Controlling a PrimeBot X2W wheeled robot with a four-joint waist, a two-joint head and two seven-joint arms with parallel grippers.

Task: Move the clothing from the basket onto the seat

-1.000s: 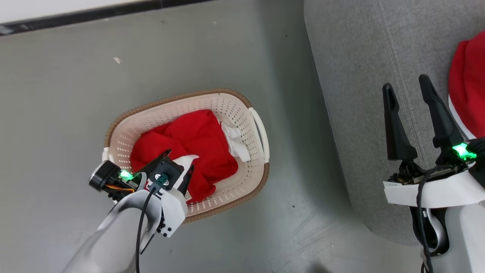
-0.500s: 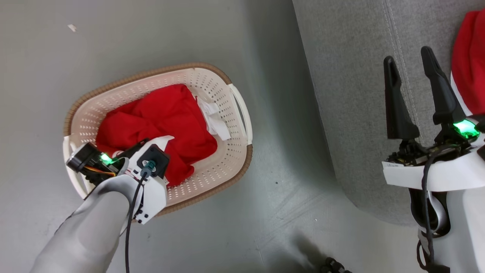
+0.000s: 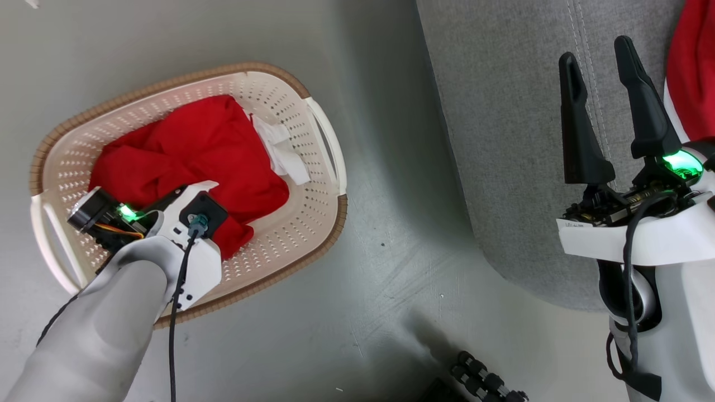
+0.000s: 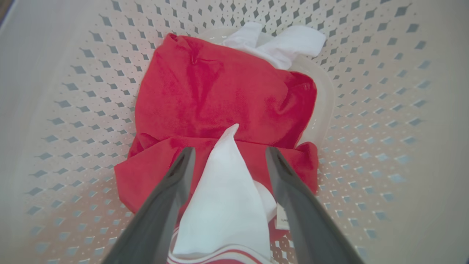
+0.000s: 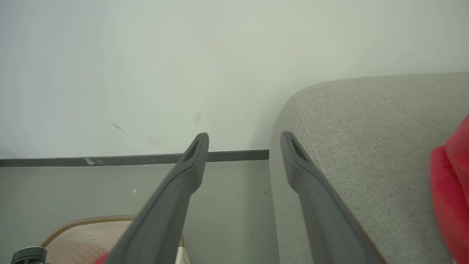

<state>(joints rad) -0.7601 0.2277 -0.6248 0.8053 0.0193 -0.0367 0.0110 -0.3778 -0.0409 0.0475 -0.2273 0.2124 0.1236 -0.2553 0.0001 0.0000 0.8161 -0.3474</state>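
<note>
Our left gripper [image 4: 230, 150] hangs inside the basket [image 3: 304, 223], fingers [image 4: 172, 190] spread wide astride a white fold of the clothing [image 4: 220, 91], poised to pinch it. Our right gripper [image 3: 595, 50] hovers open and empty by the seat [image 3: 503, 139], where another red garment [image 3: 692, 67] lies.

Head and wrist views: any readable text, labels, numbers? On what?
No text can be read.
Tag on the clothing: small print, too blurred to read.
White band behind the right gripper: faint writing at its left end, too small to read.
</note>
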